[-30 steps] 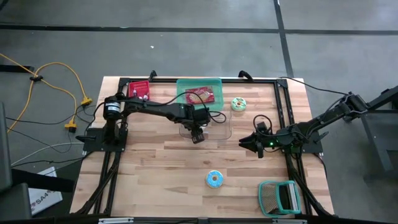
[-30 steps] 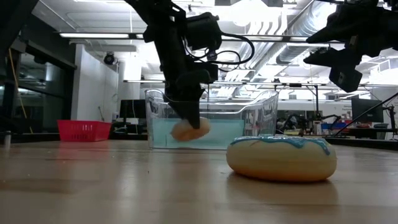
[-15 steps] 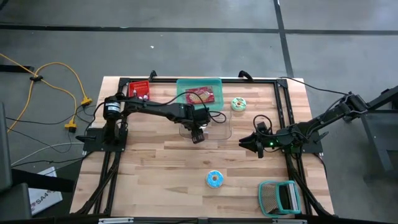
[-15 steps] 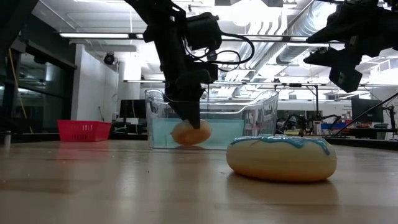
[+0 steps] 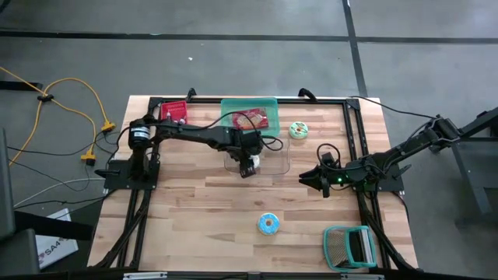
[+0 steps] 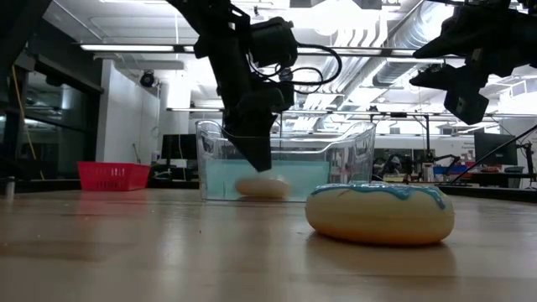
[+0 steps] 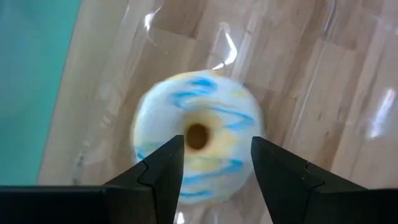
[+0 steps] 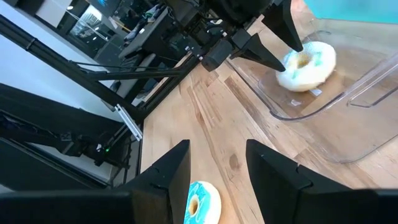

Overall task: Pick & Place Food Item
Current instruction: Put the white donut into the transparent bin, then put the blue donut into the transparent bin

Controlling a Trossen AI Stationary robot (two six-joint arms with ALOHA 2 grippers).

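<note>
One donut [image 7: 198, 144] beneath open left jaws.

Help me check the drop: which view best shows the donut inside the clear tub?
The left wrist view: the donut fills the picture, lying free beyond the open left gripper. The right wrist view shows it smaller, the low view only its edge through the clear tub, and the high view hardly at all.

No writing can be made out for certain; a white box [image 5: 48, 247] on the floor beside the table [image 5: 194, 225] carries unreadable dark print.
</note>
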